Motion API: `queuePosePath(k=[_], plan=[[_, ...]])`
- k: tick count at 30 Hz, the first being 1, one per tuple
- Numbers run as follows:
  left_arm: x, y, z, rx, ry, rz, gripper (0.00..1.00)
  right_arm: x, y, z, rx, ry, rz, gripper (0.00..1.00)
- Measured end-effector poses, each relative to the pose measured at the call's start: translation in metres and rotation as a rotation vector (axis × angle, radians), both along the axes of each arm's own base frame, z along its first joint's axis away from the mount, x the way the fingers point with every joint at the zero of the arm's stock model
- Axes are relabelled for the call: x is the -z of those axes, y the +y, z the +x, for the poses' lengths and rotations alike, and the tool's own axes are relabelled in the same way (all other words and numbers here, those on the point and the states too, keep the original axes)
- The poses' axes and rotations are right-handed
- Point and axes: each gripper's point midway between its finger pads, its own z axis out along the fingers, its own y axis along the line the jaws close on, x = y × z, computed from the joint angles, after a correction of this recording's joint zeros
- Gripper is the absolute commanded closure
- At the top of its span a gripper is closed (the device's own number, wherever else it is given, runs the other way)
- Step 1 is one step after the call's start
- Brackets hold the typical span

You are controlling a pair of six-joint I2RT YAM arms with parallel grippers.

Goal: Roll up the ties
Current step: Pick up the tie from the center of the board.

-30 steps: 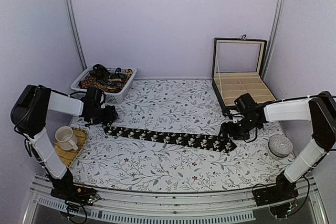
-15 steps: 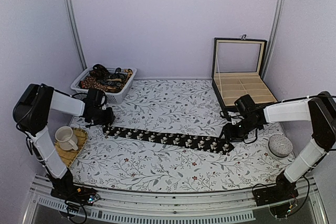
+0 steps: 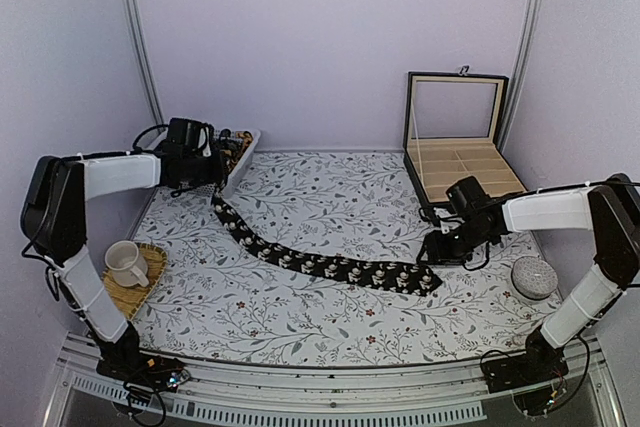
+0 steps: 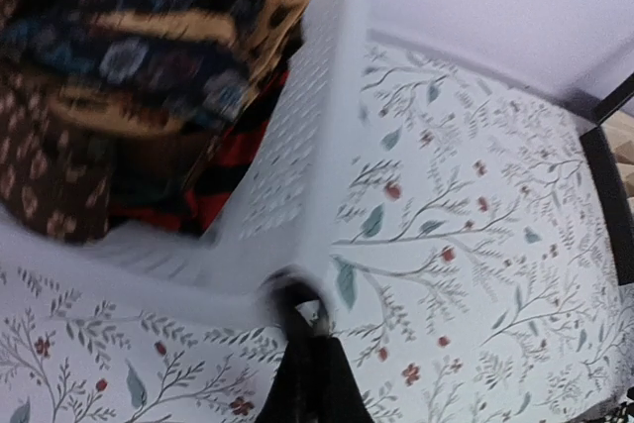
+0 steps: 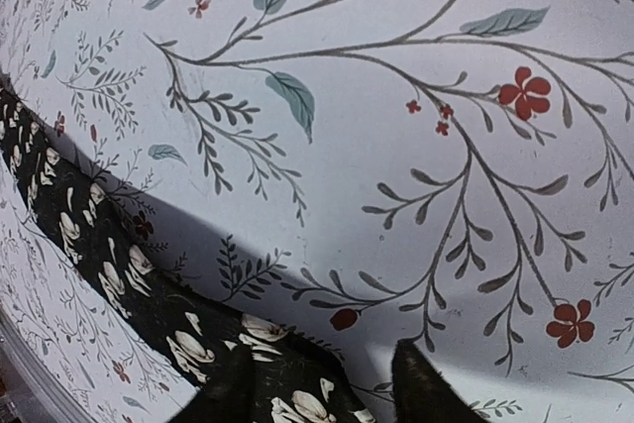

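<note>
A black tie [image 3: 330, 267] with pale flower prints lies slantwise across the floral tablecloth. Its narrow end rises to my left gripper [image 3: 207, 182], which is shut on it just in front of the white basket [image 3: 243, 150]. In the left wrist view the shut fingers [image 4: 315, 329] sit below the basket wall [image 4: 297, 146], blurred. More ties [image 4: 149, 37], brown, orange and dark, fill the basket. My right gripper [image 3: 432, 252] hovers low at the tie's wide end. Its fingers [image 5: 332, 388] stand apart, with the tie [image 5: 149, 294] under the left one and its corner between them.
An open black box [image 3: 460, 162] with pale compartments stands at the back right. A white cup [image 3: 125, 259] sits on a woven coaster [image 3: 140, 287] at the near left. A grey round object [image 3: 533, 275] lies by the right arm.
My left gripper has shut on the tie's narrow end and moved up and back toward the basket, drawing the tie into a diagonal. The right gripper's fingers have narrowed over the wide end.
</note>
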Motion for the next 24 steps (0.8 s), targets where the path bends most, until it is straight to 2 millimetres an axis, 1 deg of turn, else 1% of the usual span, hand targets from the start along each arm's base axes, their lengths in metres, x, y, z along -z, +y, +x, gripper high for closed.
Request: queuePosePath(k=[1, 3, 5, 6, 8, 9, 11, 12, 13, 15, 17, 19, 20, 22, 23, 24], plan=[[-0.019, -0.01, 0.008, 0.021, -0.043, -0.004, 1.0, -0.003, 0.001, 0.003, 0.001, -0.009, 0.002, 0.32], [-0.074, -0.044, 0.024, 0.091, -0.171, -0.022, 1.0, -0.012, 0.006, 0.011, -0.001, -0.037, 0.019, 0.25], [-0.12, -0.079, 0.028, 0.165, -0.279, -0.044, 1.0, -0.027, 0.013, 0.019, -0.004, -0.068, 0.058, 0.19], [-0.144, -0.098, 0.026, 0.21, -0.335, -0.064, 1.0, -0.04, 0.02, 0.025, -0.004, -0.096, 0.098, 0.17], [-0.184, -0.136, 0.014, 0.305, -0.434, -0.108, 1.0, -0.071, 0.034, 0.035, -0.002, -0.16, 0.185, 0.15], [-0.196, -0.147, 0.008, 0.339, -0.467, -0.122, 1.0, -0.089, 0.042, 0.04, 0.003, -0.194, 0.236, 0.15], [-0.223, -0.178, -0.012, 0.433, -0.55, -0.155, 1.0, -0.127, 0.06, 0.046, 0.018, -0.265, 0.355, 0.14], [-0.25, -0.209, -0.039, 0.539, -0.653, -0.179, 1.0, -0.168, 0.086, 0.047, 0.058, -0.31, 0.532, 0.12], [-0.25, -0.209, -0.039, 0.539, -0.653, -0.179, 1.0, -0.17, 0.088, 0.046, 0.062, -0.309, 0.542, 0.12], [-0.269, -0.224, -0.063, 0.611, -0.737, -0.201, 1.0, -0.183, 0.103, 0.043, 0.096, -0.294, 0.646, 0.11], [-0.283, -0.23, -0.083, 0.665, -0.805, -0.22, 1.0, -0.19, 0.115, 0.038, 0.134, -0.251, 0.732, 0.09], [-0.299, -0.233, -0.102, 0.716, -0.876, -0.242, 1.0, -0.196, 0.13, 0.04, 0.163, -0.211, 0.822, 0.09], [-0.306, -0.232, -0.109, 0.735, -0.906, -0.248, 1.0, -0.196, 0.139, 0.042, 0.178, -0.179, 0.869, 0.09], [-0.317, -0.232, -0.121, 0.768, -0.964, -0.259, 1.0, -0.188, 0.153, 0.045, 0.209, -0.109, 0.933, 0.09], [-0.322, -0.231, -0.126, 0.784, -0.992, -0.261, 1.0, -0.183, 0.16, 0.045, 0.223, -0.07, 0.958, 0.09], [-0.326, -0.231, -0.13, 0.795, -1.013, -0.261, 1.0, -0.171, 0.172, 0.045, 0.249, 0.002, 0.996, 0.09]])
